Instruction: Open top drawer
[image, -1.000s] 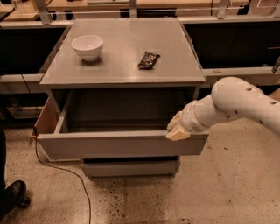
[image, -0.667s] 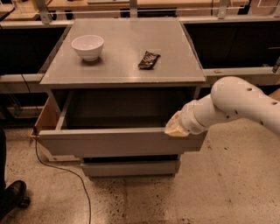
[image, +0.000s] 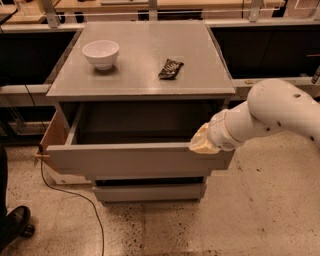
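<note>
The top drawer (image: 135, 159) of a grey cabinet (image: 140, 90) stands pulled far out, its wide flat front panel facing me and its deep grey box interior showing, with nothing visible in it. My gripper (image: 202, 143) sits at the top right edge of the drawer's front panel, at the end of my white arm (image: 270, 115), which reaches in from the right. The gripper touches or hooks over the panel's rim.
A white bowl (image: 101, 53) and a dark wrapped snack (image: 170, 68) lie on the cabinet top. A smaller grey drawer front (image: 148, 192) sits below. A black cable (image: 70, 195) runs over the speckled floor at the left. A shoe (image: 15, 222) is at the lower left.
The drawer has gone slightly back in, away from me, with the gripper moving along at its right rim.
</note>
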